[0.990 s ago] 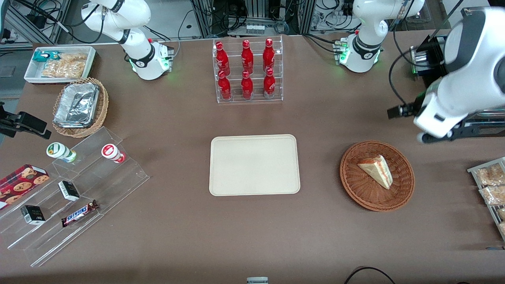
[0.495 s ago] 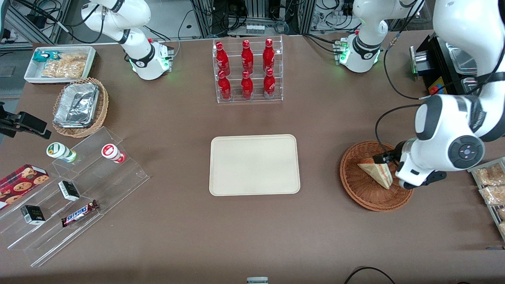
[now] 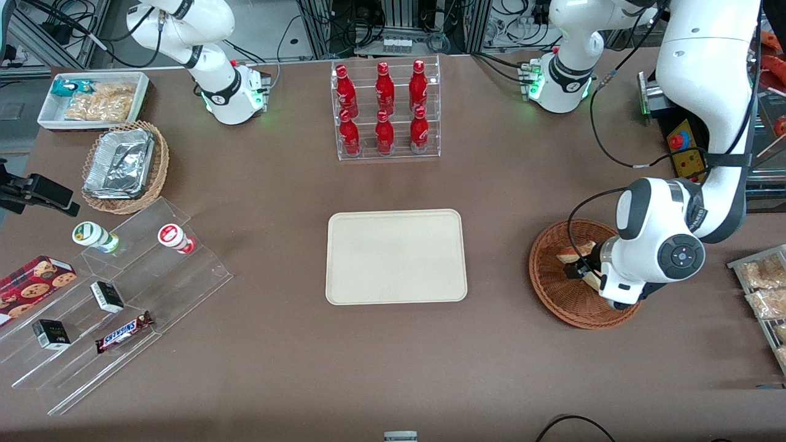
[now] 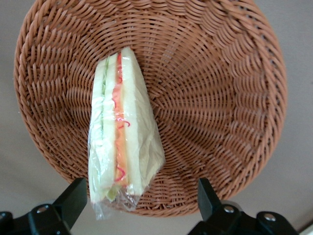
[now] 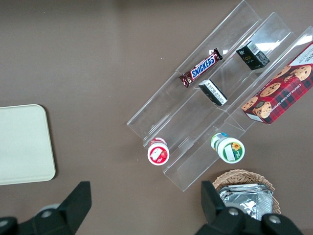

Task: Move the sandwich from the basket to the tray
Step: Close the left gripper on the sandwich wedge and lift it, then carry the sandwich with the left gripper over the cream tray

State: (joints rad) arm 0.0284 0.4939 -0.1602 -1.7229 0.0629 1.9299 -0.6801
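The left arm's two-finger gripper hangs over the round reddish-brown wicker basket, its fingers spread wide, one to each side of the plastic-wrapped triangular sandwich (pale bread, red and green filling). The sandwich lies in the basket, partly hidden in the front view by the arm's white wrist. The flat beige rectangular tray sits bare toward the table's middle, well apart. A clear rack of red bottles stands farther from the front camera.
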